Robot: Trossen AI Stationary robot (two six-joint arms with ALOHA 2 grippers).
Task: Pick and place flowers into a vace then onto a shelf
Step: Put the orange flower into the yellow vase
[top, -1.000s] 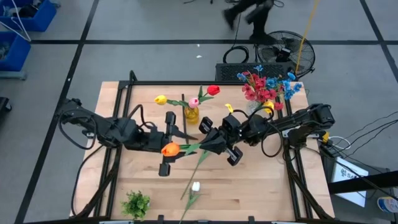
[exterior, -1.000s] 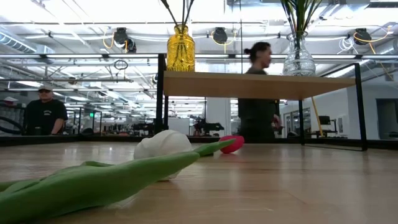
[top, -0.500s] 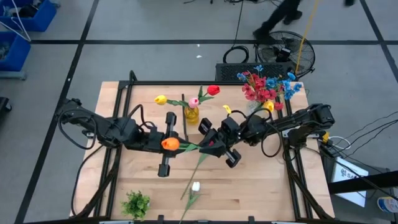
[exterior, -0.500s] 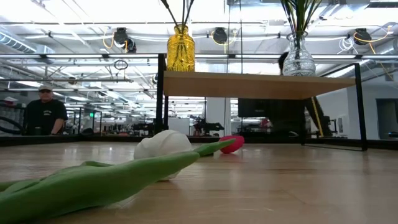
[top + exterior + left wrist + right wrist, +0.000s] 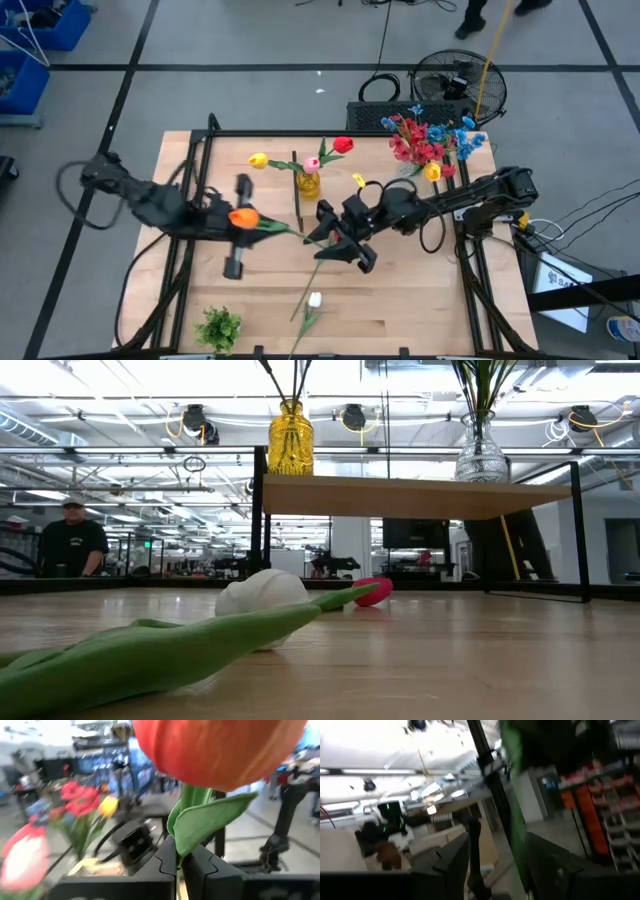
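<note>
An orange tulip point(image 5: 243, 218) is lifted above the table's middle left, with my left gripper point(image 5: 181, 870) shut on it. Its green stem point(image 5: 285, 230) runs right toward my right gripper point(image 5: 335, 240). That gripper is open, and the stem point(image 5: 512, 815) passes between its fingers. A white tulip point(image 5: 315, 298) lies on its side near the front edge. On the shelf point(image 5: 400, 495) stand a yellow vase point(image 5: 290, 438) with tulips point(image 5: 325, 155) and a clear vase point(image 5: 481, 455) with red and blue flowers point(image 5: 430, 140). My left gripper pinches the green stem and a leaf point(image 5: 182, 847) just under the orange bloom, between its two fingers. The fingers point level, coming from the table's left. The bloom point(image 5: 215, 750) stands right above the fingers, and the tulip is clear of the table. My right gripper has the stem between its open fingers; whether they touch it I cannot tell.
A short green leafy clump point(image 5: 218, 325) sits at the front left corner. A red bloom point(image 5: 372, 592) lies on the table in front of the shelf. The shelf's black legs point(image 5: 258, 520) stand across the table's far half. A person point(image 5: 75, 540) shows in the room beyond.
My left gripper has shut on the orange tulip under its bloom and carried it toward the table's left edge, slightly up. My right gripper has opened and let go of the stem, tipping a little; the stem still lies between its fingers.
</note>
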